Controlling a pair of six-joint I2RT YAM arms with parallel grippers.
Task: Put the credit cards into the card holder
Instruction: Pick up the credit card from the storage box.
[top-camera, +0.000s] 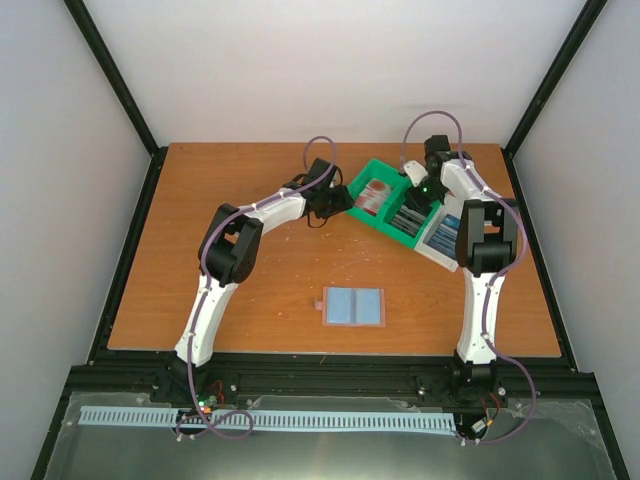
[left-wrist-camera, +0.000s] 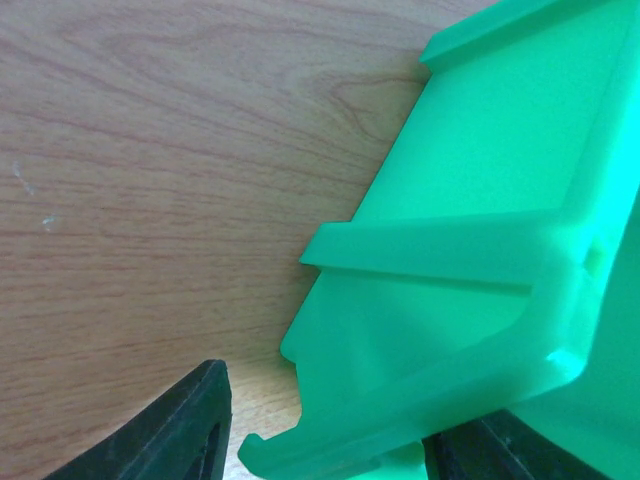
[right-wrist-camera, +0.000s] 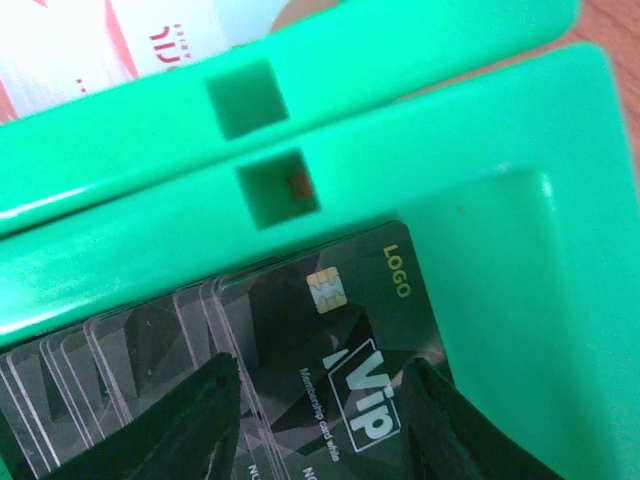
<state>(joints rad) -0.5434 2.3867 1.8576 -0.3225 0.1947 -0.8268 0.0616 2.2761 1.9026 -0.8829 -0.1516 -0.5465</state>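
Wood-grain table (left-wrist-camera: 150, 150), smooth plastic tray (left-wrist-camera: 500, 150) (glossy cards (right-wrist-camera: 335, 350))

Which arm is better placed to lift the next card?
Right. The right pincer hangs open astride the dark cards in the green tray; the left pincer sits at the tray's outer corner, no card in view.

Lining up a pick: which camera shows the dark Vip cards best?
Right wrist: the dark Vip cards appear close up, fanned in the green tray, print and chip legible. Top external shows only a dark sliver in the tray. Left wrist shows none, only the tray's outer wall.
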